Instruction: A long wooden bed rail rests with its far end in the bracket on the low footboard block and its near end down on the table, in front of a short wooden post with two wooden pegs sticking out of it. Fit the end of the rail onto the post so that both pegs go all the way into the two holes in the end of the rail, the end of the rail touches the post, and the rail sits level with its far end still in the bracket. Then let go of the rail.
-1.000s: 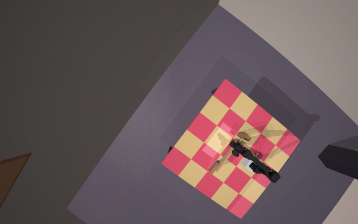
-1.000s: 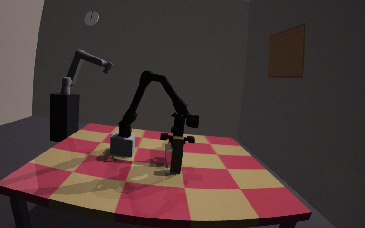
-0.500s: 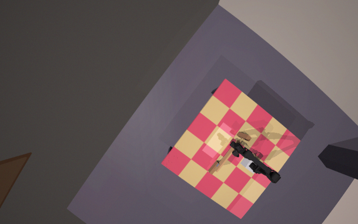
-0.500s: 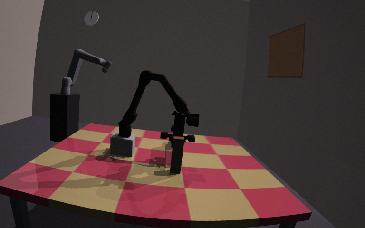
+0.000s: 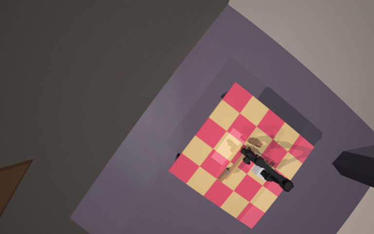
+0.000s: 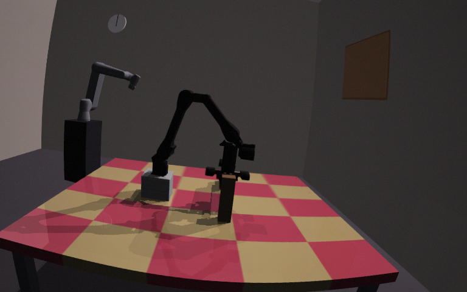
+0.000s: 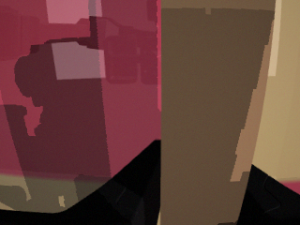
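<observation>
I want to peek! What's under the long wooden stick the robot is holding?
Under the rail shows checkered table, red one side, tan the other. The gripper is shut on it. The strip directly beneath stays hidden.

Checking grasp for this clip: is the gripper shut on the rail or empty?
Shut on the rail: in the wrist view the wooden bar runs up between the dark fingers of the gripper.

A table (image 6: 303,264) checkered in red and tan squares carries the arm's grey base block (image 6: 157,185), which sits near the middle toward the back. A dark wooden post stands upright on a seam of squares just beside it, and a low footboard block (image 5: 254,142) rests on the top farther back.
</observation>
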You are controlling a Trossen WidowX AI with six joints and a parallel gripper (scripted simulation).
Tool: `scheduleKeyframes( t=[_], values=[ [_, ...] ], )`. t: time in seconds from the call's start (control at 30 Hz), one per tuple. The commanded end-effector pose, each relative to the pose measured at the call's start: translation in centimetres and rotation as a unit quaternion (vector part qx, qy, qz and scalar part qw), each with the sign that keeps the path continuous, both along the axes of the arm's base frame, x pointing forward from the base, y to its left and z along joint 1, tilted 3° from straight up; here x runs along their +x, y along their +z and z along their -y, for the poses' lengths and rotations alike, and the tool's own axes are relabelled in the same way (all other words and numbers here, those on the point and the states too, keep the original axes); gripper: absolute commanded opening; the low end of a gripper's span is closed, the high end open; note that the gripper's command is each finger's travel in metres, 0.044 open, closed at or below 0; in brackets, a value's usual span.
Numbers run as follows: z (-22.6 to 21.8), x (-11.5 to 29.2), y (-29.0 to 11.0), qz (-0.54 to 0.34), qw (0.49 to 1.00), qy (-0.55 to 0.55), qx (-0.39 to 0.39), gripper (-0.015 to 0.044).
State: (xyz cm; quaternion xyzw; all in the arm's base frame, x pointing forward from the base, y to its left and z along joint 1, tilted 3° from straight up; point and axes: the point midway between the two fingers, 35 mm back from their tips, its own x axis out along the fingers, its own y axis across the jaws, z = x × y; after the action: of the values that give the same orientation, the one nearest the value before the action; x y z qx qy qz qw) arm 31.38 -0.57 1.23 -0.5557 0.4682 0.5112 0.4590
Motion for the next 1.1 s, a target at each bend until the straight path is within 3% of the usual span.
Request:
scheduleKeyframes(
  t=[0.0, 1.07],
  values=[
    [-0.12, 0.15, 0.58, 0.005, 1.000, -0.001, 0.003, 0.0000],
    [-0.10, 0.02, 0.49, 0.005, 1.000, -0.001, 0.003, 0.0000]
  ],
)
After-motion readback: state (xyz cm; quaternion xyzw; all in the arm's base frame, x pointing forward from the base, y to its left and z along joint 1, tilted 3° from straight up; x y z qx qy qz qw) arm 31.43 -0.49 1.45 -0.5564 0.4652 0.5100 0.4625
